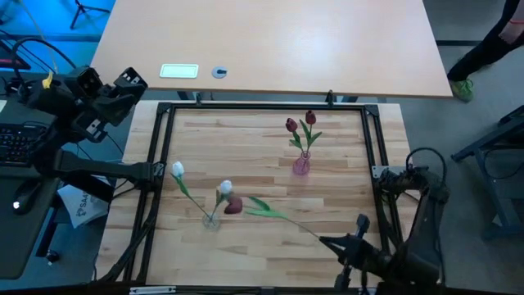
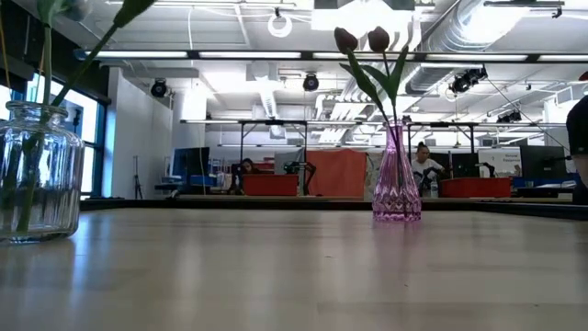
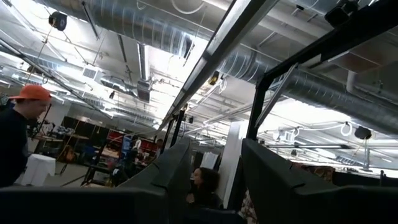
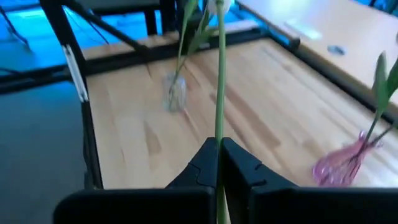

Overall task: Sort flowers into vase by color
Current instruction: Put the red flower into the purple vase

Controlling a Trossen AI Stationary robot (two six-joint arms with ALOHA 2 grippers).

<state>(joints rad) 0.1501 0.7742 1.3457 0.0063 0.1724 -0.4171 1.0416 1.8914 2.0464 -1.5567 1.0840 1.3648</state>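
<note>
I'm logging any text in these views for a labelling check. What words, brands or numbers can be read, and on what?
"SA": black letters, cut off, on the white sheet beside the table's left edge.
White rectangular label on the light tan desk: too small to read.
Nothing else is legible.

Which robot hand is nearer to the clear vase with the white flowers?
The right hand, at the table's near right edge, is nearer to the clear vase. The left hand is raised beyond the far left corner.

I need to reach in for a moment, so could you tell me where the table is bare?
Free: the wood between the pink vase and clear jar. Crowded: beside the jar, where the right gripper holds a red tulip.
</note>
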